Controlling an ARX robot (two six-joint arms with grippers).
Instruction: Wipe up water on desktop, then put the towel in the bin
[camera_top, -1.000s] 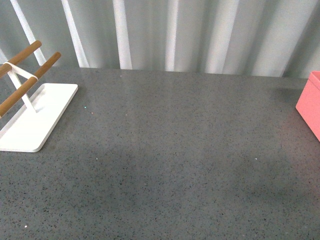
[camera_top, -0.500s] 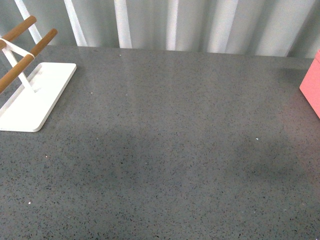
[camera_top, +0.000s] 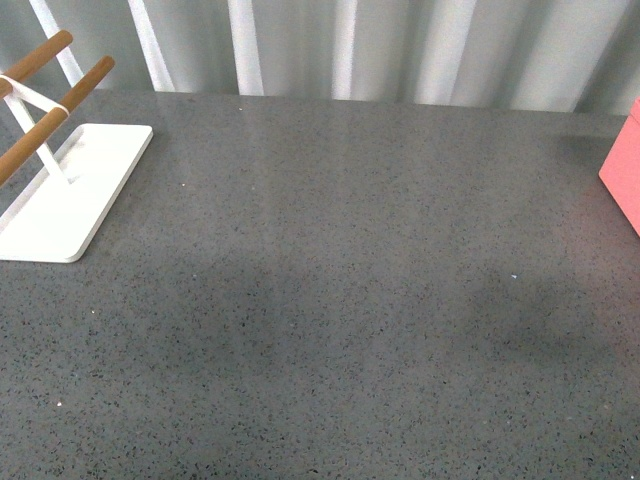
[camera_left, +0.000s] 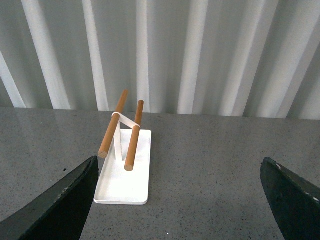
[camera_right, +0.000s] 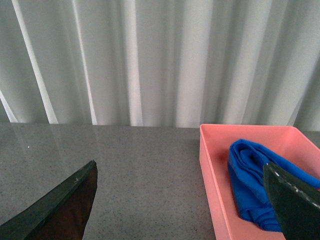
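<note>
lying bunched in bin (camera_right: 215, 170): towel (camera_right: 252, 182)

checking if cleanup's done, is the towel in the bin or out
In: the towel lies bunched inside the bin in the right wrist view.

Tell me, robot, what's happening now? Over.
Both grippers open, empty: left gripper, right gripper. Towel lying in bin. Desktop looks dry. Nothing blocking.

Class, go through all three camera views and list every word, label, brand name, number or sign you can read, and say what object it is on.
None: no readable text in any view.
The rack, bin, towel and desktop carry no lettering, labels or numbers.
Both grippers, left and right, show plain dark fingers, unmarked.
</note>
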